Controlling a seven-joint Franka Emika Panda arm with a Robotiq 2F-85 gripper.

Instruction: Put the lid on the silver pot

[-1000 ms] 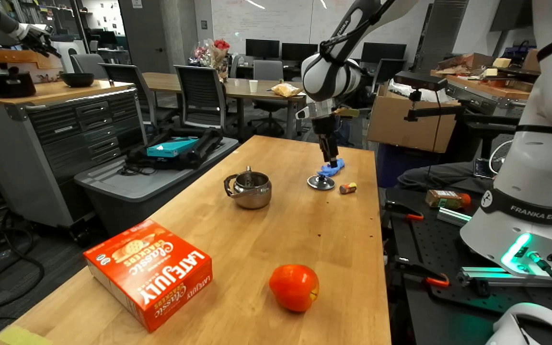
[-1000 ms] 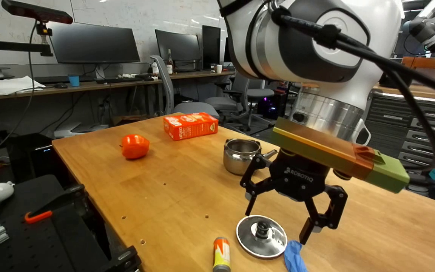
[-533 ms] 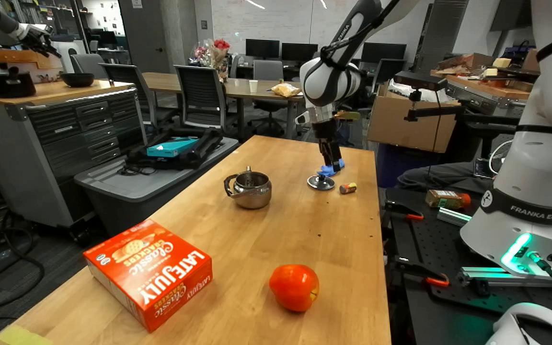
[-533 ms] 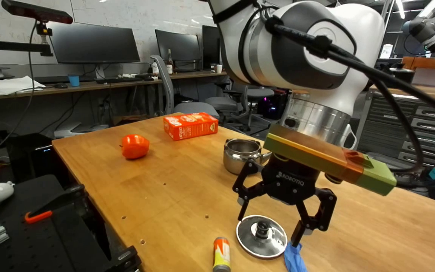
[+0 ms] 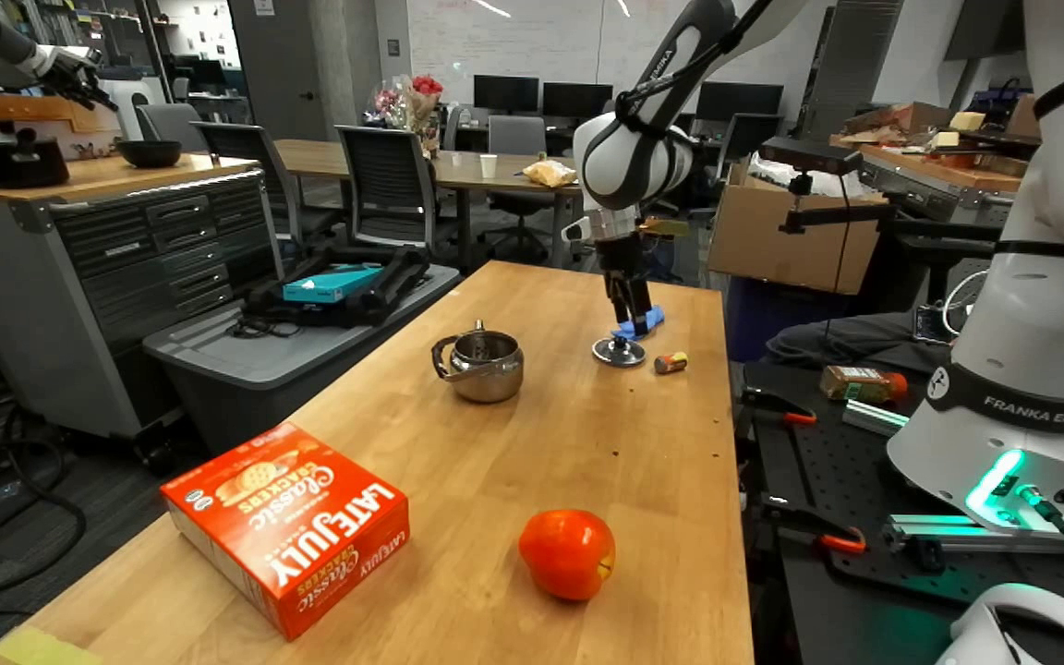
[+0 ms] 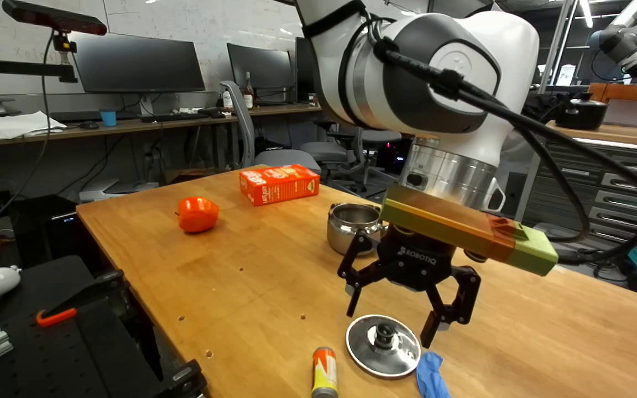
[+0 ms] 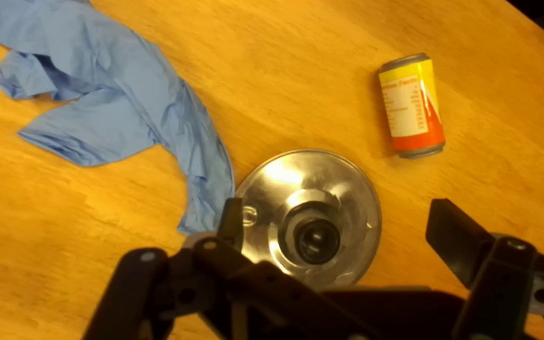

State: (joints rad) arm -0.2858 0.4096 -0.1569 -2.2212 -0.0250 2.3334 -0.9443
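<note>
Well, the hand [image 6: 387, 330] is wide and empty, and the lid [image 6: 382, 355] lies flat below, its black knob [image 7: 317, 240] seen between the fingers [image 7: 456, 242]. The silver pot [image 5: 498, 380] stands well away from the hand. The hand says ROBOTIQ, the red box [image 5: 292, 522] far from it says LATE JULY Classic Crackers, and the can [image 7: 411, 106] near it says "Facts".

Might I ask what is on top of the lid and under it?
A black knob tops the lid, with nothing else visible on it. The lid lies on the wooden table; the patch beneath is hidden.
</note>
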